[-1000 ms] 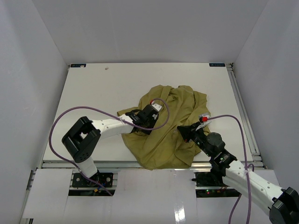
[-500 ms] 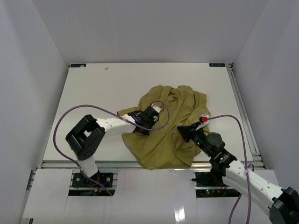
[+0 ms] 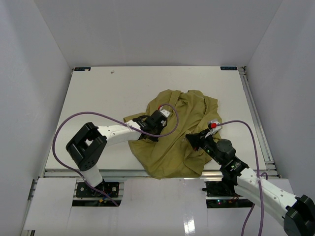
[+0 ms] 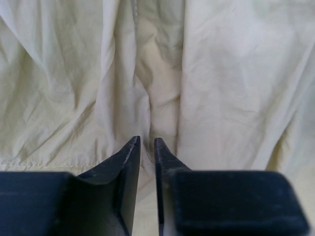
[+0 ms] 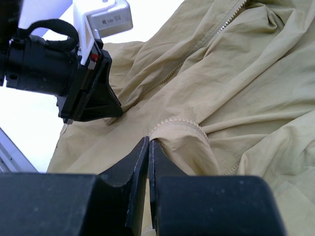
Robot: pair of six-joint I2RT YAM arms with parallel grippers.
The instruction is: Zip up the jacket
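The olive-yellow jacket (image 3: 179, 140) lies crumpled on the white table, right of centre. My left gripper (image 3: 153, 129) rests on its left part. In the left wrist view this gripper (image 4: 146, 141) is nearly shut, with jacket cloth (image 4: 206, 73) seen beyond the narrow, empty gap. My right gripper (image 3: 191, 140) is at the jacket's right side. In the right wrist view it (image 5: 149, 141) is shut on a raised fold of the jacket's edge (image 5: 179, 125), which carries zipper teeth. A zipper line (image 5: 216, 32) runs up to the right. The left gripper (image 5: 88, 93) shows at the upper left there.
The table's near rail (image 3: 147, 173) runs just below the jacket hem. Purple cables (image 3: 93, 116) loop over both arms. White walls enclose the table (image 3: 113, 93) on three sides. A metal rail (image 3: 256, 118) runs along the right edge.
The right gripper has barely moved. The left arm's elbow swayed a little. The jacket keeps nearly the same shape.
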